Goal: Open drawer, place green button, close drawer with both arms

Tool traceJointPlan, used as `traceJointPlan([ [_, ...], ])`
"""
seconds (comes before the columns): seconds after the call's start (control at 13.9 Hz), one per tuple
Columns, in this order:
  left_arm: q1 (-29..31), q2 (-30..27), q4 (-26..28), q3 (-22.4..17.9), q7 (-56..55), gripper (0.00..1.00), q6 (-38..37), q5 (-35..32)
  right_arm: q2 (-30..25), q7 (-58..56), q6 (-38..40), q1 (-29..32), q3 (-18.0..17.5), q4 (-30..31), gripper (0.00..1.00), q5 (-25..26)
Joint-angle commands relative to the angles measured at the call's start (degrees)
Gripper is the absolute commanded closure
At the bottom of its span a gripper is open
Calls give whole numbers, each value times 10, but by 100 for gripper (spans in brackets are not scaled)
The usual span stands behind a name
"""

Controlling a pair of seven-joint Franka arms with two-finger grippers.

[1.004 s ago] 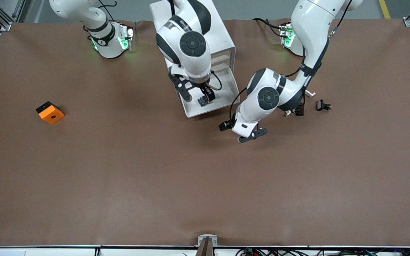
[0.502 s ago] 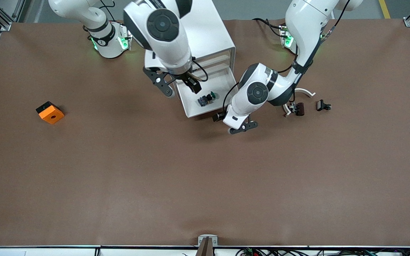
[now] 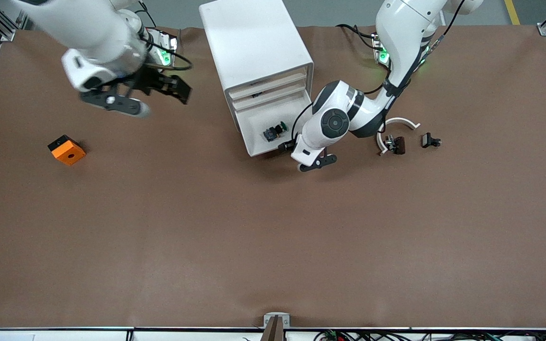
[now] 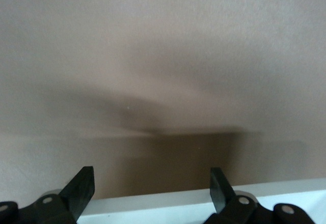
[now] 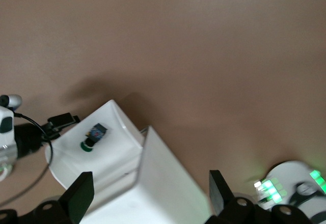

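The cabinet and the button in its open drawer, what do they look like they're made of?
The cabinet looks like smooth white plastic or painted sheet: flat, even faces with a soft sheen. The button, lying in the drawer, looks like moulded plastic, with a glossy green cap on a dark body.

Even light (wrist views soft)

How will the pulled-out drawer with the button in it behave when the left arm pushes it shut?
The drawer looks thin and light, so probably slides easily. The button lies loose on its side and may roll. The left gripper, open, sits at one corner, so it could skew.
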State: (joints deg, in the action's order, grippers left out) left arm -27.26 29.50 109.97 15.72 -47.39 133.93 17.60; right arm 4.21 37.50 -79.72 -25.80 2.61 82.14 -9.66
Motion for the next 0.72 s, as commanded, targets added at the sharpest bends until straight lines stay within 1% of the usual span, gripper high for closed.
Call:
traceJointPlan([
  [0.0,0,2,-1,13,-3,0,-13,12,-24,-146,8,68,-10,21,0,29],
  [0.29,0,10,-1,35,-10,0,-14,13,-36,-324,-3,169,-10,21,0,63],
  [0.43,0,10,0,48,-16,0,-14,13,-35,-356,-8,210,-11,19,0,69],
  [0.65,0,14,0,70,-31,0,-14,13,-35,-398,-16,234,-10,17,0,104],
])
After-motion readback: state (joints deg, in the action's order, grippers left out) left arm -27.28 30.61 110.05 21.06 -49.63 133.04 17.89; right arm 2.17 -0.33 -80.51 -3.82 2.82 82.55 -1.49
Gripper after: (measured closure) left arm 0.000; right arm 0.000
